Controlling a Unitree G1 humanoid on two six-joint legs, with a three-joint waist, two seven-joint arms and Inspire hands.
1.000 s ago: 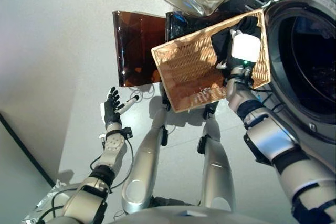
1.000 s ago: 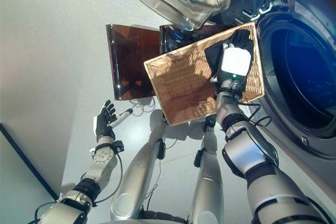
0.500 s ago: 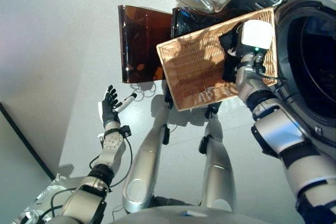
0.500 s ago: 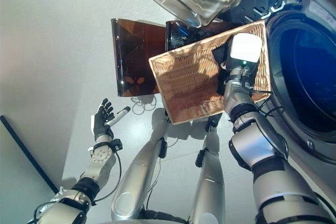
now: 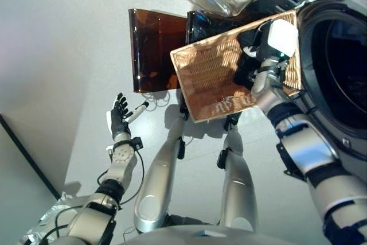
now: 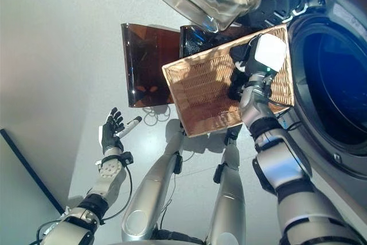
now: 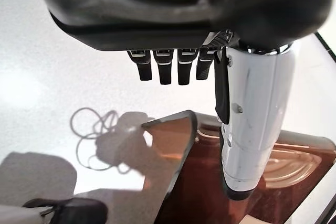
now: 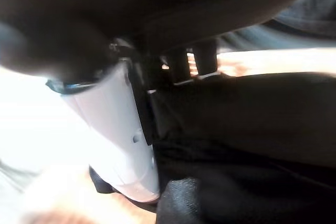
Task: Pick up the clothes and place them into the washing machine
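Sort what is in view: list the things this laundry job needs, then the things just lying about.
Needed for the job:
- dark clothes under the right hand
- woven basket holding them
- washing machine, door open

Not part of it now:
- brown translucent bin on the floor
- left hand, open and idle above the floor

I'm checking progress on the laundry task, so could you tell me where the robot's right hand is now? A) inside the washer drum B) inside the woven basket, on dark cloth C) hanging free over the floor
B: the right hand reaches into the woven basket, against dark cloth.
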